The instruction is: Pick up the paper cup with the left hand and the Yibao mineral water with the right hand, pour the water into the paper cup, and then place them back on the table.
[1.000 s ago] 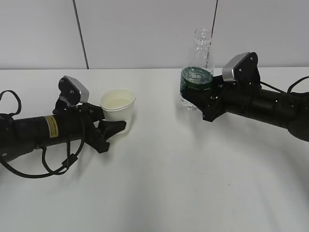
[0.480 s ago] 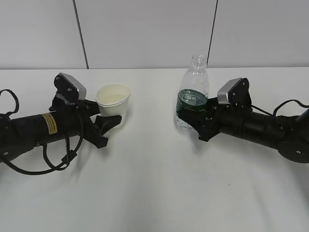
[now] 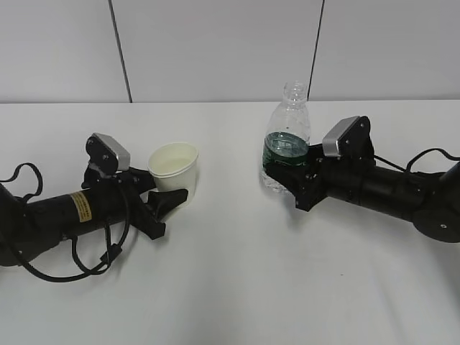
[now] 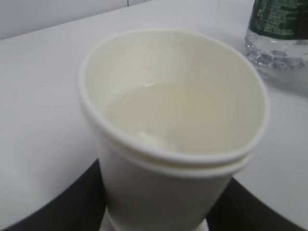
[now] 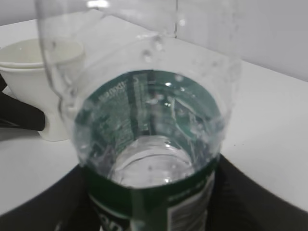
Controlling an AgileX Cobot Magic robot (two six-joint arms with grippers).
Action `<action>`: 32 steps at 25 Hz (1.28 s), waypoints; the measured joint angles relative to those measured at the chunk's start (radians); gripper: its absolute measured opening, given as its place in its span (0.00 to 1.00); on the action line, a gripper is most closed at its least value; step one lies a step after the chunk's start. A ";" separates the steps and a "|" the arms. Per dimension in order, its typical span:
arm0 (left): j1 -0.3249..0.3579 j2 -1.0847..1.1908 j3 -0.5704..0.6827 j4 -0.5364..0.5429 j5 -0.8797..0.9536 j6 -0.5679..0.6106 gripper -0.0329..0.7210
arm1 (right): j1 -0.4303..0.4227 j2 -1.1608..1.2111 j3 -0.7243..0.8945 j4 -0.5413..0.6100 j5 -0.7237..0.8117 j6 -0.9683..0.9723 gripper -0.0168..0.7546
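Water already sits in the small off-white paper cup (image 3: 173, 168), so this reads as the put-down: cup on the left and clear, green-labelled Yibao mineral water bottle (image 3: 287, 141) on the right stand upright and well apart, both seemingly down on the white matte table (image 3: 237, 280). The yellow-stickered left hand (image 3: 164, 195) lies low and near-horizontal, fingers clasping the cup; the right hand (image 3: 287, 181) stretches in flat likewise, clamped around the bottle's label band

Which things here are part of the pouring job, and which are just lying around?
Job: paper cup holding water, in the left hand; Yibao mineral water, in the right hand; table.
Lying about: nothing else; only the wall behind.
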 joint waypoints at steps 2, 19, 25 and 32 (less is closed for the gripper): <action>0.000 0.001 0.000 0.003 -0.004 0.000 0.61 | 0.000 0.000 0.000 0.000 0.000 -0.002 0.53; 0.032 -0.018 0.029 0.021 -0.006 -0.022 0.74 | 0.000 0.000 0.000 0.000 0.025 -0.006 0.53; 0.072 -0.081 0.108 0.024 -0.012 -0.023 0.74 | 0.000 0.011 -0.002 0.000 0.027 -0.014 0.53; 0.075 -0.119 0.150 0.032 -0.018 -0.023 0.74 | 0.000 0.072 -0.002 0.011 0.006 -0.014 0.53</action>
